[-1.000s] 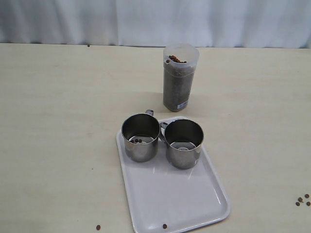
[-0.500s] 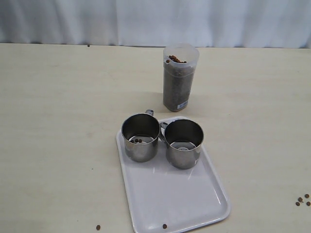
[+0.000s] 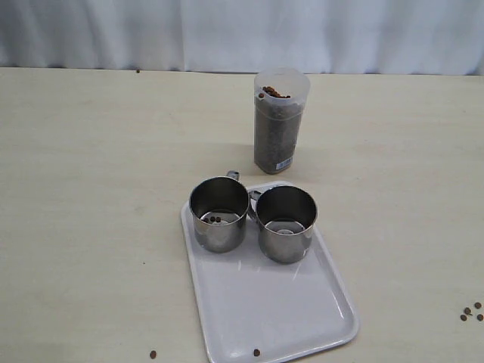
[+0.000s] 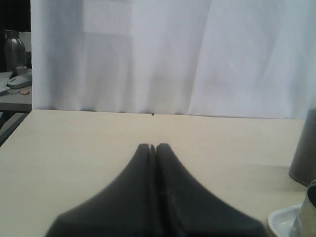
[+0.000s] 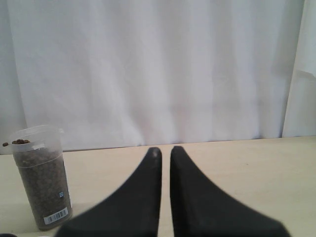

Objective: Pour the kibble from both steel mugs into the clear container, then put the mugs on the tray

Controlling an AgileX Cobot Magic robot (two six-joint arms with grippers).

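Observation:
Two steel mugs stand upright side by side on the far end of the white tray [image 3: 272, 310]. The left mug [image 3: 218, 214] holds a couple of kibble pellets [image 3: 216, 220]; the right mug [image 3: 286, 224] looks empty. Behind them the clear container [image 3: 280, 125] is filled with kibble almost to its rim. Neither gripper shows in the exterior view. My left gripper [image 4: 152, 146] is shut on nothing above bare table, with the container [image 4: 303, 153] off to one side. My right gripper [image 5: 165, 149] is shut to a thin slit, empty, beside the container [image 5: 42, 182].
Loose pellets [image 3: 470, 312] lie on the table at the right edge. One more pellet [image 3: 153, 354] lies near the front, and another pellet [image 3: 256, 352] rests on the tray's near rim. A white curtain [image 3: 242, 30] hangs behind the table.

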